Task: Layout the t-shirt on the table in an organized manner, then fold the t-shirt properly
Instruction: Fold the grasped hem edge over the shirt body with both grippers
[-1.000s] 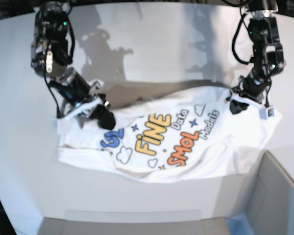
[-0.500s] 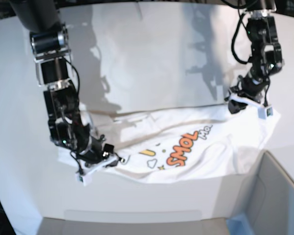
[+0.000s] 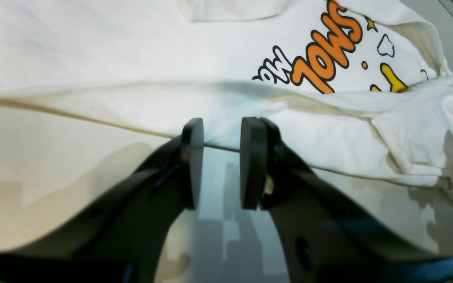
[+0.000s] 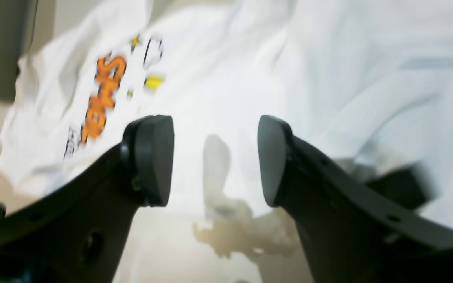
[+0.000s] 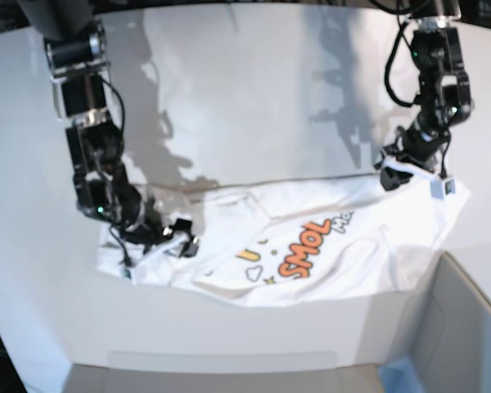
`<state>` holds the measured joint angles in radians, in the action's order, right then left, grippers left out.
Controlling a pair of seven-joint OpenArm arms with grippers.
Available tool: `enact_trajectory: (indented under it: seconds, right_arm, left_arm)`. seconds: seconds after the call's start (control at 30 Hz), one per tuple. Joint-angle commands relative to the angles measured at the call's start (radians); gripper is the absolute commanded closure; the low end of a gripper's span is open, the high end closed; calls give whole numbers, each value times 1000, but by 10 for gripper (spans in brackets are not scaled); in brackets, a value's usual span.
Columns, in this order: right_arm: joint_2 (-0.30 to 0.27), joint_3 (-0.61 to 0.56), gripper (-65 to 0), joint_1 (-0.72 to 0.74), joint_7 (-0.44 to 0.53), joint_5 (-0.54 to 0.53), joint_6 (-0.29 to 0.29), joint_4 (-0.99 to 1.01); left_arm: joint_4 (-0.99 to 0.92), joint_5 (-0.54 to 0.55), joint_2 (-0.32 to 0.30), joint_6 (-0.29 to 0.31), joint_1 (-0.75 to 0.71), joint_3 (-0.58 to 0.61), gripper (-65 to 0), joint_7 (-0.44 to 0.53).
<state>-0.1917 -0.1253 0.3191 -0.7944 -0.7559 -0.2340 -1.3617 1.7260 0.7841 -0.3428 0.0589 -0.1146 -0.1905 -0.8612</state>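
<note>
First fold laid over, right side letting go.
The right gripper (image 4: 214, 161) stands wide apart with nothing between its pads, above the t-shirt (image 5: 311, 237) lying folded across the table (image 5: 254, 90); the left gripper (image 3: 216, 161) sits part-open at the shirt's far edge, grip unclear. Best lift straight up clear of the cloth. Plenty of bare table behind; the near edge is close.

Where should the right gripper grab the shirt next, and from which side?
Probably the loose folded-over edge of the shirt beside the open right gripper, coming in low from the shirt's outer side. That flap lies doubled over the print, so its raised edge gives the jaws something to pinch; flat cloth on the table would not.
</note>
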Motion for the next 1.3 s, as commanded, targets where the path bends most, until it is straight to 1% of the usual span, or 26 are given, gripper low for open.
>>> enact_trajectory:
  seconds: [0.0,0.13,0.23,0.37,0.53,0.73,0.87,0.93,1.07,1.13,1.2,1.27]
  right_arm:
    - [1,2,-338,-5,11,-7,6,-38]
    - [4,9,-338,-107,14,-4,5,-101]
    - [22,14,-338,-125,16,-1,5,-97]
    - [42,54,-338,-142,16,-1,5,-103]
    - [53,100,-338,-108,17,-1,5,-66]
    - [96,172,-338,-38,17,-3,9,84]
    - [107,169,-337,-18,17,-3,11,104]
    - [126,169,-337,-10,17,-3,11,104]
    - [139,169,-332,-4,17,-1,11,113]
    - [142,168,-302,-4,17,-1,11,113]
    - [145,168,-246,-4,17,-1,11,113]
    - [143,168,-169,-4,17,-1,11,113]
  left_arm:
    - [18,4,-14,5,11,-4,-158,18]
    - [18,4,-14,5,11,-4,-158,18]
    - [18,4,-14,5,13,-4,-158,18]
    - [18,4,-14,5,13,-4,-158,18]
    - [18,4,-14,5,13,-4,-158,18]
    - [18,4,-14,5,14,-4,-158,18]
    - [18,4,-14,5,14,-4,-158,18]
    - [18,4,-14,5,14,-4,-158,18]
    - [18,4,-14,6,16,-4,-158,18]
    - [18,4,-14,6,17,-4,-158,18]
    - [18,4,-14,5,19,-4,-158,18]
    - [18,4,-14,3,20,-13,-158,18]
